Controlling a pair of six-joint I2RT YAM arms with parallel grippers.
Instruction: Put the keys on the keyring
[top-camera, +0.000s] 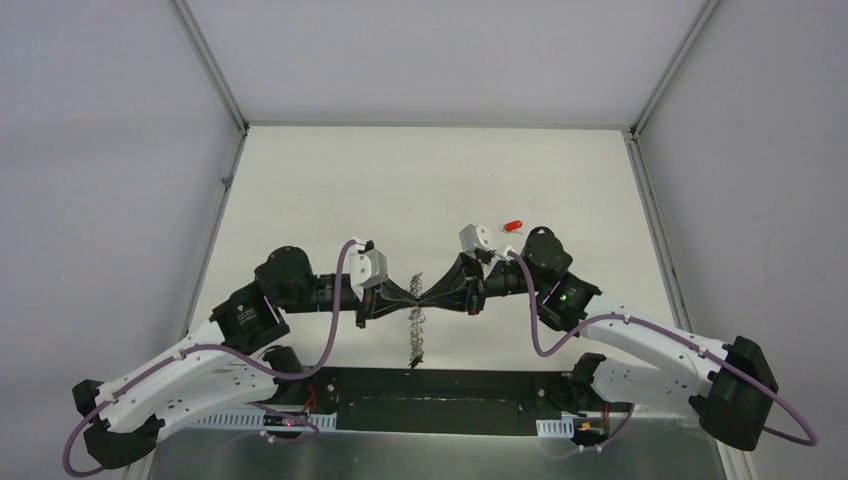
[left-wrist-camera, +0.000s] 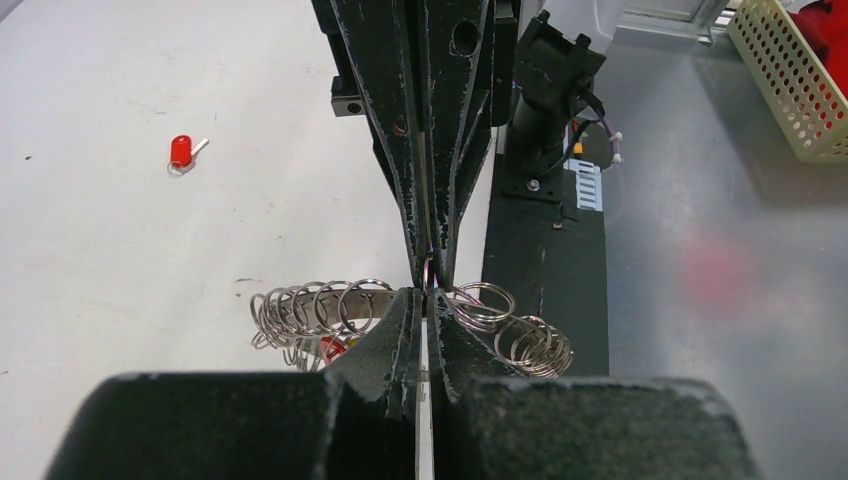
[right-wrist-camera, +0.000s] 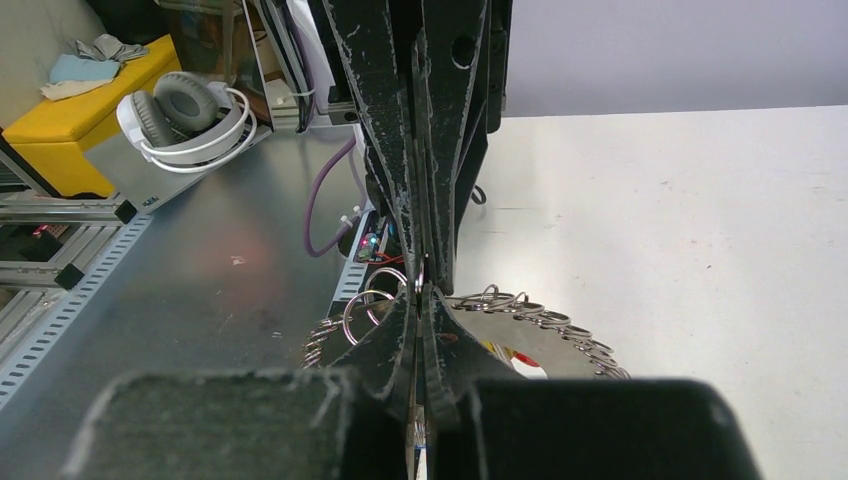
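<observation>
The keyring (top-camera: 413, 340) hangs edge-on under the two grippers, which meet tip to tip. In the left wrist view its wire loops (left-wrist-camera: 300, 310) spread to both sides of the fingers, and one loop bears a red-tagged key (left-wrist-camera: 330, 347). Its flat grey plate shows in the right wrist view (right-wrist-camera: 530, 335). My left gripper (top-camera: 412, 293) (left-wrist-camera: 428, 295) is shut on a wire loop at the ring's rim. My right gripper (top-camera: 428, 294) (right-wrist-camera: 418, 292) is shut on a thin metal piece with a bit of blue deep between its fingers, apparently the blue key. A loose red-tagged key (top-camera: 512, 226) (left-wrist-camera: 181, 150) lies on the table behind the right arm.
The black base plate (top-camera: 440, 395) lies at the near table edge under the ring. Off the table are a cream perforated basket (left-wrist-camera: 790, 80), white headphones (right-wrist-camera: 185, 110) and a yellow box (right-wrist-camera: 80, 115). Frame posts stand at the far corners.
</observation>
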